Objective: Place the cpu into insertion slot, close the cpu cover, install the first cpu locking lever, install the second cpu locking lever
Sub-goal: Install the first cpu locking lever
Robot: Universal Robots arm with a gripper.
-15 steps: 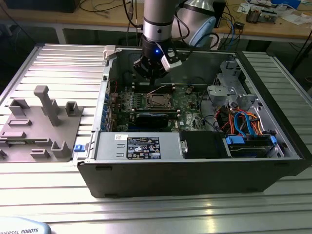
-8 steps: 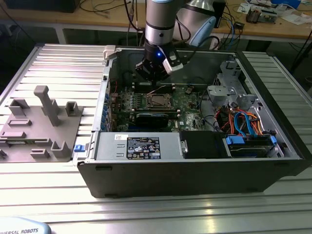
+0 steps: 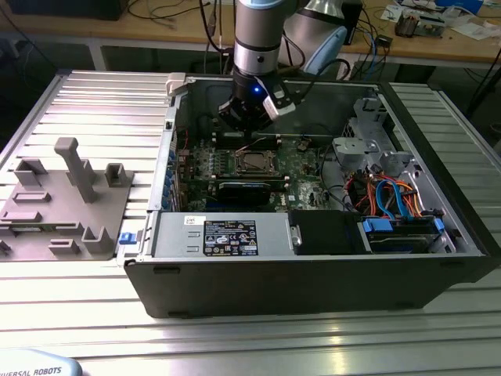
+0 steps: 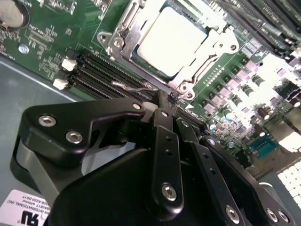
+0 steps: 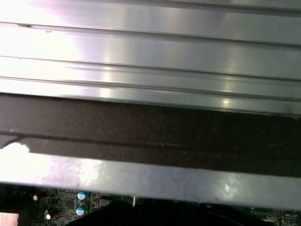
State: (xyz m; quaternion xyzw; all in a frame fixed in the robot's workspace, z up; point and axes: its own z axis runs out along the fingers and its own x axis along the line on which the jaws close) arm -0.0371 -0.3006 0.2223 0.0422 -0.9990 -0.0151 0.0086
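I see an open PC case [image 3: 313, 290], dark sheet-metal box, in the middle of the exterior view on a ribbed alu table [image 3: 94, 102]. Inside it: green motherboard [image 3: 301, 168] toward the frame's upper centre, silver-grey power supply w/ a label [image 3: 231, 236] along the near wall, drive cage w/ orange and blue cables [image 3: 391, 196] at the exterior view's right. The cpu [image 4: 171, 40], flat square w/ pale matte metal top, sits in the insertion slot [image 3: 252, 162]; in the second wrist view it's upper centre, w/ the cpu cover [image 4: 221, 44], shiny silver frame plate, lying down around it, chip showing thru the window. A thin wire locking lever [image 4: 134, 87] runs alongside the socket, next to black RAM slots [image 4: 99, 70]. Gripper [image 4: 164, 100], black, bolted linkage, hangs just above the board near that lever and the socket's corner; fingertips look drawn together, nothing visibly between them. Grey plastic fixture tray [image 3: 63, 204] w/ blocky uprights sits at the exterior view's left, right beside the case. First wrist view: ribbed alu, dark case wall [image 5: 150, 132], strip of green board at the bottom.
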